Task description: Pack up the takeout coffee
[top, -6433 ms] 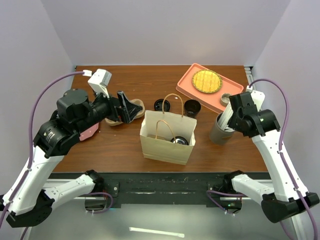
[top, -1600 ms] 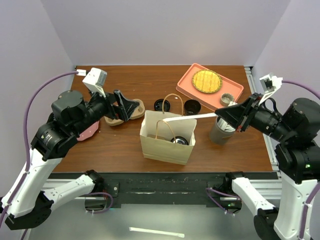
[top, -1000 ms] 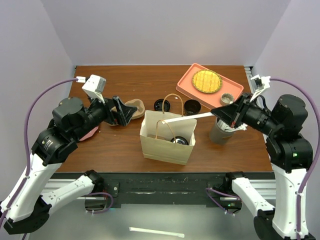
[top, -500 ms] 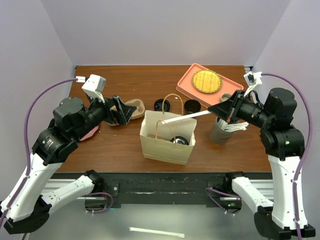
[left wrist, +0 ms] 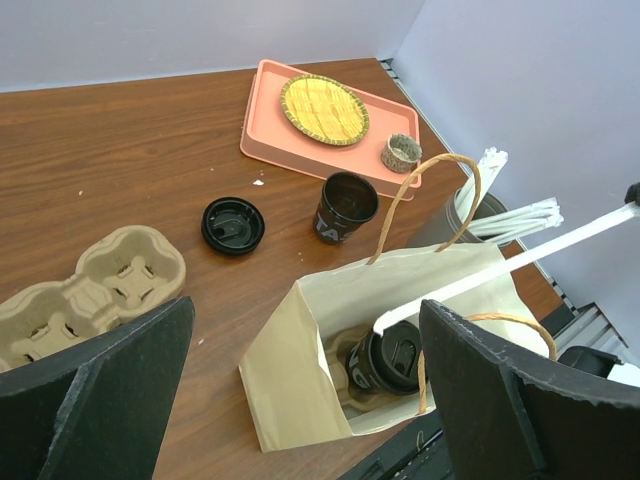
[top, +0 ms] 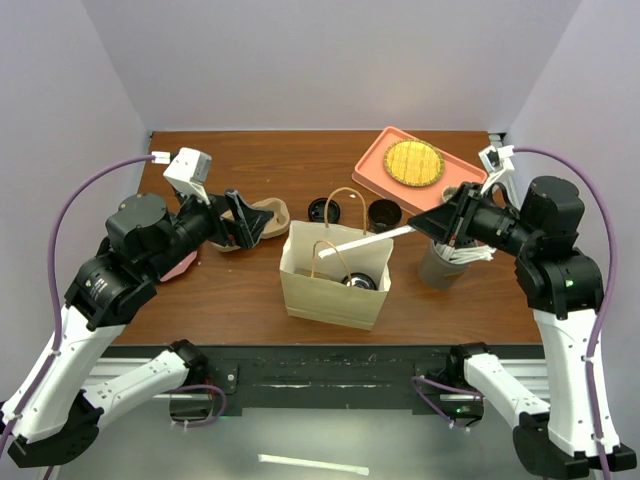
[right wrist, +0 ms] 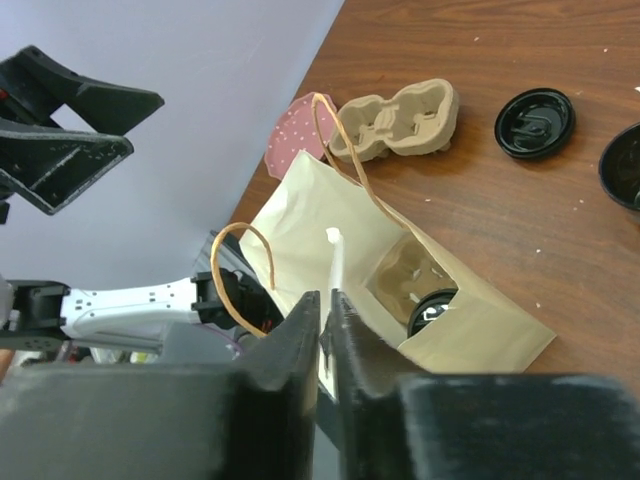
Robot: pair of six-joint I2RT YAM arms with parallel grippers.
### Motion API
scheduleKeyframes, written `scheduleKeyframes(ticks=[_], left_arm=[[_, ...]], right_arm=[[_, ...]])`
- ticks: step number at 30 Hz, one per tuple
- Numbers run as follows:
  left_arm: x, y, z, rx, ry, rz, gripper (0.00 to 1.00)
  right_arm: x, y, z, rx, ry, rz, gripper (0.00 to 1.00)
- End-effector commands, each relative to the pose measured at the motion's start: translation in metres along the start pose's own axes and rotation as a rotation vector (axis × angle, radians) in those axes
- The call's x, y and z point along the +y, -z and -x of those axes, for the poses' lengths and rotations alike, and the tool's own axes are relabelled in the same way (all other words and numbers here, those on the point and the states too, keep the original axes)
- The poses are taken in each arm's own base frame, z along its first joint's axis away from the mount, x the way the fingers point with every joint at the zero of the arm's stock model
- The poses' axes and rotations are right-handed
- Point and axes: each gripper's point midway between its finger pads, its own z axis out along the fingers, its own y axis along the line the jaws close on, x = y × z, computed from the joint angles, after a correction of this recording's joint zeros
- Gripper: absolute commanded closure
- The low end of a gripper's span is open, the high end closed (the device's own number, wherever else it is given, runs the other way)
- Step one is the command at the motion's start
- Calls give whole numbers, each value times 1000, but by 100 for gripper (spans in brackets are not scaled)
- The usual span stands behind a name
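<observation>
The small black paper cup with glossy round plastic lid stands inside the creased tan paper bag on the wood-grain counter, ahead of the empty, wide-spread left fingers. The right fingers pinch a thin white stick whose far tip hangs over the bag's opening. White lettering on an uncapped black cup is partly readable.

Handles and white stick crowd bag opening.
</observation>
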Motion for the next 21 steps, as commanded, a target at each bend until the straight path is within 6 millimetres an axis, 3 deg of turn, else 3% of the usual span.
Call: scheduleKeyframes(ticks=[1, 5, 12, 13, 14, 15, 21], left_arm=[[-2, 1, 14, -59, -1, -3, 0], [-1, 3, 17, -60, -13, 1, 0], [-3, 6, 26, -72, -31, 3, 0], [-3, 5, 25, -67, -37, 2, 0], [-3, 5, 26, -67, -37, 2, 0], [-4, 5, 27, -68, -42, 0, 0], [-12, 5, 41, -85, -70, -29, 0]], right_arm=[[8, -2, 9, -25, 23, 37, 61], [11, -1, 13, -31, 35, 38, 50], [7, 0, 27, -57, 21, -22, 45], [9, 2, 30, -65, 33, -32, 39], [3, 3, 33, -76, 29, -73, 24], [-3, 2, 30, -52, 7, -103, 3], [10, 14, 50, -97, -15, -140, 1]])
